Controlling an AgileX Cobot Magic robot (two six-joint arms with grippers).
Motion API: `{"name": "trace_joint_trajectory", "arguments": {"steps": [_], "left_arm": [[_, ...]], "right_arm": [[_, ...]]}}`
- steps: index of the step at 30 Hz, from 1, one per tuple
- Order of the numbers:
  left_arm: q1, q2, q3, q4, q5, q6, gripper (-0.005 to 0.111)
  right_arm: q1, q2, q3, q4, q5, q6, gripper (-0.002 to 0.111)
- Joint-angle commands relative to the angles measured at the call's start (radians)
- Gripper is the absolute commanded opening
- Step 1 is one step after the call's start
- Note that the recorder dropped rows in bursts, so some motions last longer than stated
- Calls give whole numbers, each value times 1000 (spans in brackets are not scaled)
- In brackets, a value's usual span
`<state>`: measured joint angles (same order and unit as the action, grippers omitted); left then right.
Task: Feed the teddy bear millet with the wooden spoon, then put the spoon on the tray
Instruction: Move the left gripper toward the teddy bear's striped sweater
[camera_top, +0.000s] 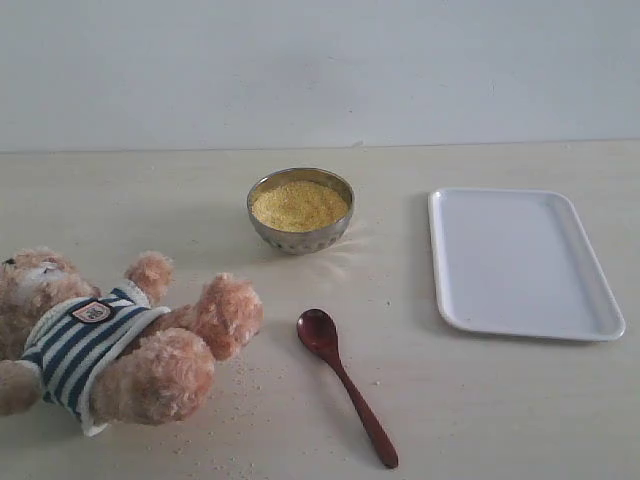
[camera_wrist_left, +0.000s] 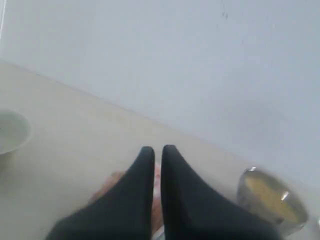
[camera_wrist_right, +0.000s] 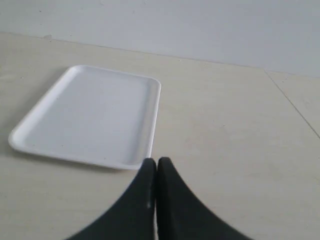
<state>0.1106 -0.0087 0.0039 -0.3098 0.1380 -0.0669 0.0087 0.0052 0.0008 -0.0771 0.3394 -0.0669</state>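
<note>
The teddy bear (camera_top: 95, 340) lies on its back at the front left in its striped shirt. Millet (camera_top: 299, 205) fills the steel bowl (camera_top: 300, 236) at mid-table, also in the left wrist view as the bowl (camera_wrist_left: 272, 202). The wooden spoon (camera_top: 343, 381) lies flat between bear and tray, its bowl end toward the steel bowl. The white tray (camera_top: 520, 262) sits empty at the right. Neither arm shows in the exterior view. My left gripper (camera_wrist_left: 157, 149) is shut, empty, above the blurred bear (camera_wrist_left: 157, 200). My right gripper (camera_wrist_right: 156, 161) is shut, empty, near the tray (camera_wrist_right: 90, 115) corner.
Stray millet grains (camera_top: 245, 375) are scattered on the table around the bear's feet and by the steel bowl. A pale round dish (camera_wrist_left: 11, 132) shows at the edge of the left wrist view. A wall stands behind the table.
</note>
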Motion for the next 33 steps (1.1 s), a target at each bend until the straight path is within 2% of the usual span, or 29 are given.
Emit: {"name": "trace_joint_trajectory", "arguments": {"steps": [1,7,9,12,14,16,19,22,24,27,30,33], "left_arm": [[-4,9,-4,-180,-103,-22,5],[-4,9,-4,-180,-131,-32,5],[-4,9,-4,-180,-238,-32,5],[-4,9,-4,-180,-506,-50,5],[-4,9,-9,-175,-674,-132,5],[-4,9,-44,-141,-755,-204,5],[-4,73,-135,36,-697,-215,5],[-4,260,-232,304,-494,-276,5],[-4,433,-295,403,-362,-440,5],[-4,651,-367,490,-256,-777,5],[-9,758,-387,591,-246,-995,5],[-61,786,-368,798,-246,-1088,5]], "right_arm": [[2,-5,-1,-6,-9,1,0],[2,-5,-1,-6,-9,1,0],[2,-5,-1,-6,-9,1,0],[2,-5,-1,-6,-9,1,0],[2,-5,-1,-6,-9,1,0],[2,-5,-1,-6,-9,1,0],[2,-5,-1,-6,-9,1,0],[2,-5,-1,-6,-9,1,0],[2,-5,-1,-6,-9,1,0],[2,-5,-1,-6,-9,1,0],[2,-5,-1,-6,-9,1,0],[2,-5,-1,-6,-9,1,0]]}}
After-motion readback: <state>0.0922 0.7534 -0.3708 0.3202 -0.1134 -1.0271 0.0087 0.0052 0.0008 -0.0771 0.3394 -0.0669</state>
